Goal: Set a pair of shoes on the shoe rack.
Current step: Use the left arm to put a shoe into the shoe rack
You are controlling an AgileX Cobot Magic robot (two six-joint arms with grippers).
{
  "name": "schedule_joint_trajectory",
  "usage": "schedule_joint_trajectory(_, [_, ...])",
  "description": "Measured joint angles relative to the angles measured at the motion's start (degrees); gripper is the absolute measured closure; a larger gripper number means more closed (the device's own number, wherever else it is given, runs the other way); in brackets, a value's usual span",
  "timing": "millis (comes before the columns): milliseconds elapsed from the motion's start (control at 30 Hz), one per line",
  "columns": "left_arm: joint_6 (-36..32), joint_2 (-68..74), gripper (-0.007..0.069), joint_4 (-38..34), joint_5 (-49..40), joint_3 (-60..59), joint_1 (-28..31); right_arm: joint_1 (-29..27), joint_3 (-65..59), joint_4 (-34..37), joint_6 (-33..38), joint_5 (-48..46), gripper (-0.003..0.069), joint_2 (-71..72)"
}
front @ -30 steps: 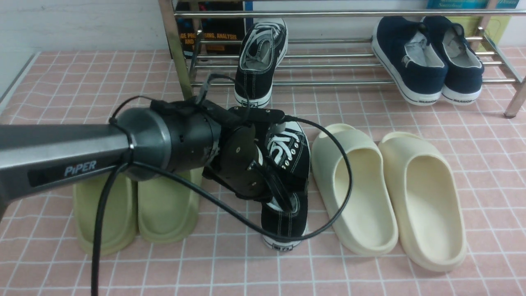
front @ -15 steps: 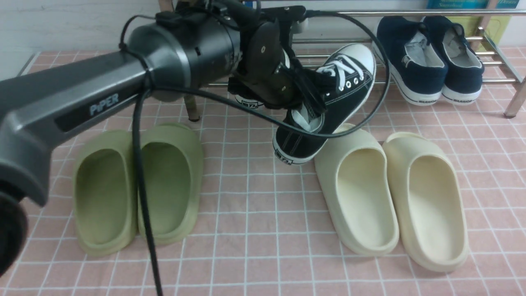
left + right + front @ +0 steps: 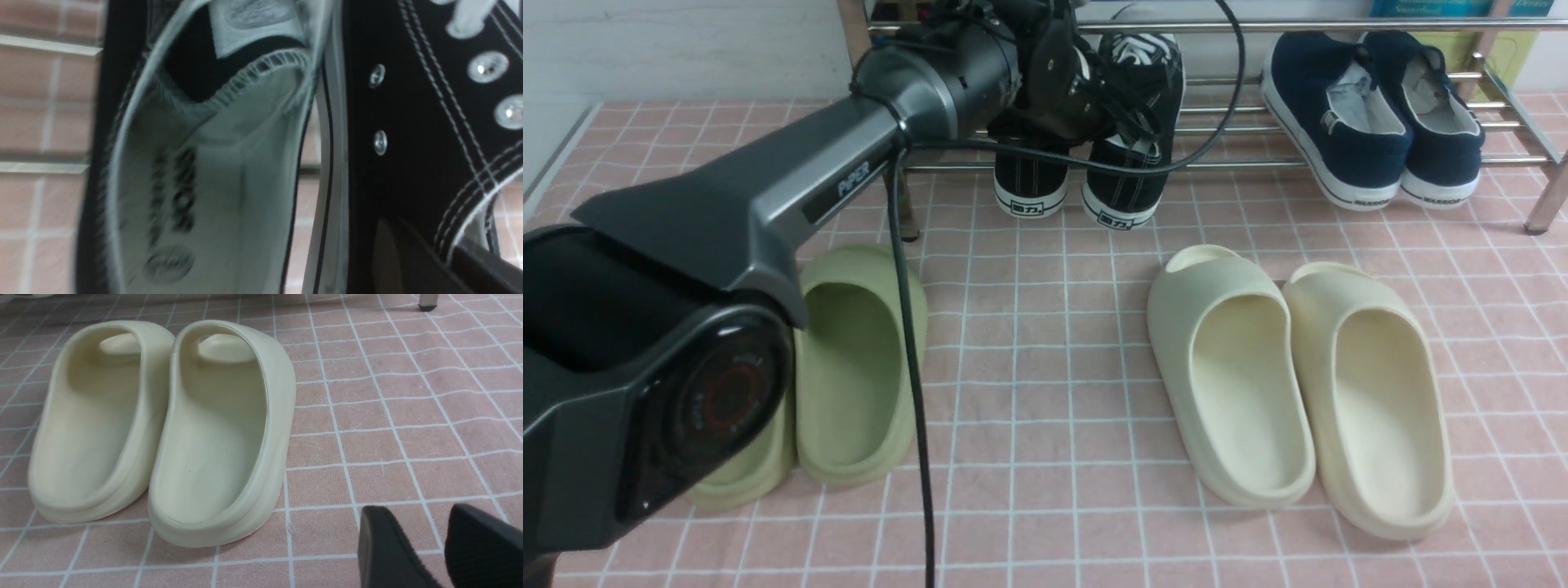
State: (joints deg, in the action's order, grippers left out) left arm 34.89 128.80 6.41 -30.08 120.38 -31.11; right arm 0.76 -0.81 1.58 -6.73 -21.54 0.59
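Front view: left jaws clamped on sneaker [image 3: 1131, 192] beside its mate [image 3: 1029, 175] at rack [image 3: 1258, 163] front edge; right jaws part open, empty.

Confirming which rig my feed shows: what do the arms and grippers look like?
The left arm is dark grey with white "PiPER" lettering, a round black joint cap and a black cable along it. The right gripper has matte black jaws.

Stretched far forward on the left arm [image 3: 768, 188], wrist rolled sideways, with the left end effector [image 3: 1123, 122] pinched tight on the black sneaker [image 3: 1131, 175] collar. On the right, right end effector [image 3: 425, 543] part open, gripping nothing.
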Motion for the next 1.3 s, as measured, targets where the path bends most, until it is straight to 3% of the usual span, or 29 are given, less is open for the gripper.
schedule_joint_trajectory(933, [2.61,3.35,0.0587,0.04,6.54,0.44,1.01,0.00,0.00,0.00,0.00,0.00,0.0420,0.00])
schedule_joint_trajectory(1100, [2.23,3.30,0.0524,0.53,8.17,0.57,1.01,0.00,0.00,0.00,0.00,0.00,0.0420,0.00])
schedule_joint_trajectory(1300, [0.43,2.93,0.0349,1.58,9.19,0.95,0.62,0.00,0.00,0.00,0.00,0.00,0.0420,0.00])
